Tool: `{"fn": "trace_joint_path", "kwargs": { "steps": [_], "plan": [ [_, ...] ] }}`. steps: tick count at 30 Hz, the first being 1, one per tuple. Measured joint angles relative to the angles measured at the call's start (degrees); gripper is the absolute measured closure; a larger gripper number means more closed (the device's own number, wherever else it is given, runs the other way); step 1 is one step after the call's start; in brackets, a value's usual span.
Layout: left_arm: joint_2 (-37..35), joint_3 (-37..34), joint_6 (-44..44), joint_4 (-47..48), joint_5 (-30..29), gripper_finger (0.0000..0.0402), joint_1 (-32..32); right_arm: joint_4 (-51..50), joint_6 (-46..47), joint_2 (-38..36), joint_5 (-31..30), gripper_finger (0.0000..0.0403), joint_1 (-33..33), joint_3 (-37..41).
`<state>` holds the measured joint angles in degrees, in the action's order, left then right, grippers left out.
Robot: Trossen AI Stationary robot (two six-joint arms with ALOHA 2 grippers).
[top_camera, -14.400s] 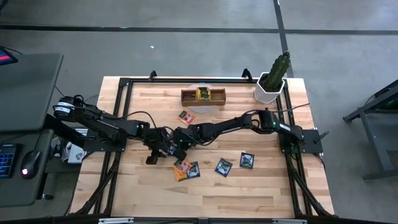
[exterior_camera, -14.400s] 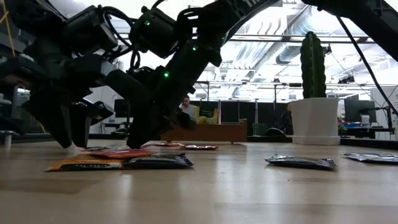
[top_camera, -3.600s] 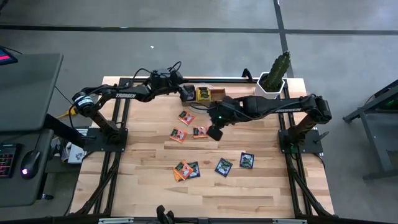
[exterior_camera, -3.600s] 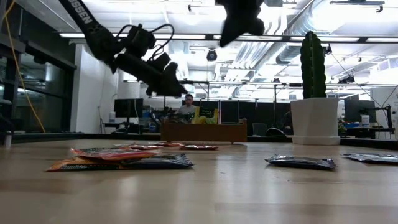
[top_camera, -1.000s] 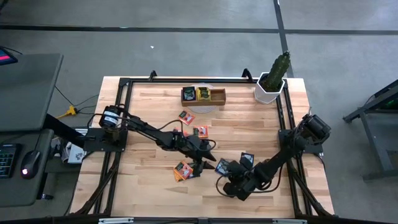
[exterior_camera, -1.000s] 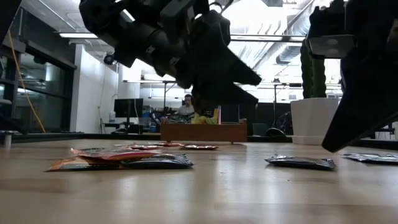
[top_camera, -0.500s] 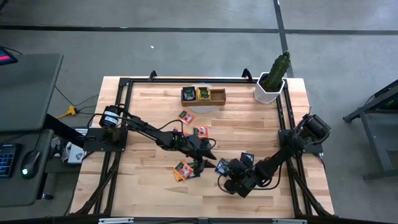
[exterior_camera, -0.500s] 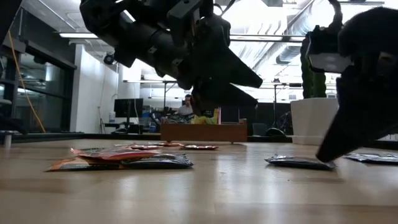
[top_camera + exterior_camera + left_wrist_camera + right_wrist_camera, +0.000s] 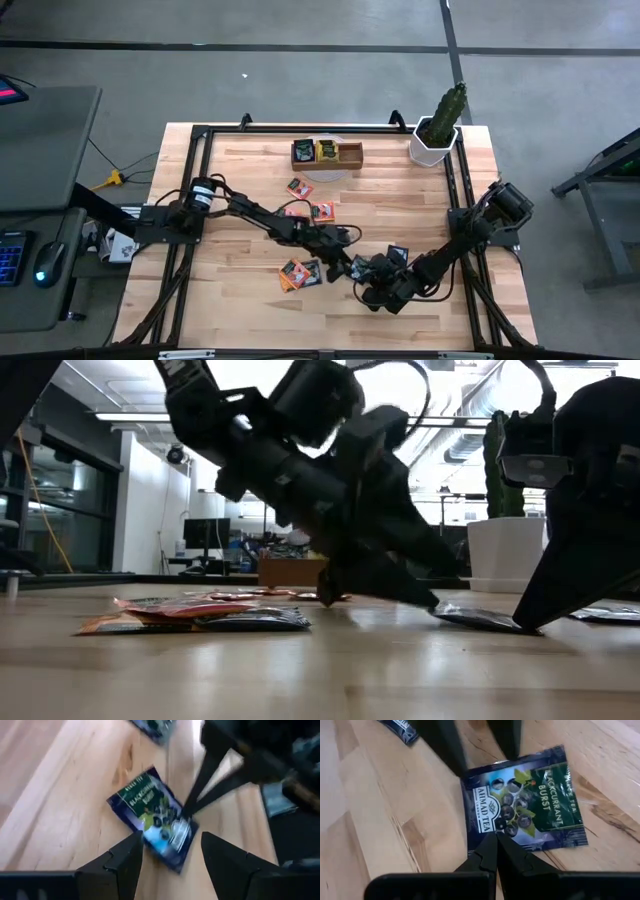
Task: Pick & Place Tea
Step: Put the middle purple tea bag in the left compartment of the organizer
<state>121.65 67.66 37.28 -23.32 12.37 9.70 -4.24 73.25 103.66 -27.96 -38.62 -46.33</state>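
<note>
The right gripper (image 9: 496, 837), fingers clenched, presses its tips on the near edge of the blackcurrant tea sachet (image 9: 525, 800) lying flat on the worktop (image 9: 380, 825). Beyond the sachet, the left gripper (image 9: 170, 852) straddles it, fingers released. Light, thin, slippery foil: best pinched by a raised edge.

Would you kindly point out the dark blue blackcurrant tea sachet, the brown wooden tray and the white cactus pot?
Dark blue blackcurrant tea sachet (image 9: 530, 802): right wrist view, printed face.
Brown wooden tray (image 9: 327, 162): high view, front wall.
White cactus pot (image 9: 432, 148): high view, side wall.
</note>
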Motion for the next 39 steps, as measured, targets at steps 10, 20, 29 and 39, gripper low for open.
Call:
{"fn": "trace_joint_path", "kwargs": {
  "steps": [10,20,29,39],
  "plan": [
    [0.1,2.4,8.6,7.0,-0.3,0.0202,-1.6,0.7,-0.7,0.1,-0.6,0.0403,-0.4,0.1],
    [0.1,2.3,15.5,6.4,2.8,0.0202,-2.6,2.4,-5.2,0.2,-0.2,0.0403,-0.4,0.1],
    [0.0,2.4,18.8,11.5,3.4,0.0203,-2.5,3.3,-7.8,0.3,-0.3,0.0403,0.7,0.1],
    [1.8,9.0,17.6,21.1,1.8,0.0241,-2.6,3.7,-9.2,0.3,-1.0,0.0403,0.7,0.2]
  ]
}}
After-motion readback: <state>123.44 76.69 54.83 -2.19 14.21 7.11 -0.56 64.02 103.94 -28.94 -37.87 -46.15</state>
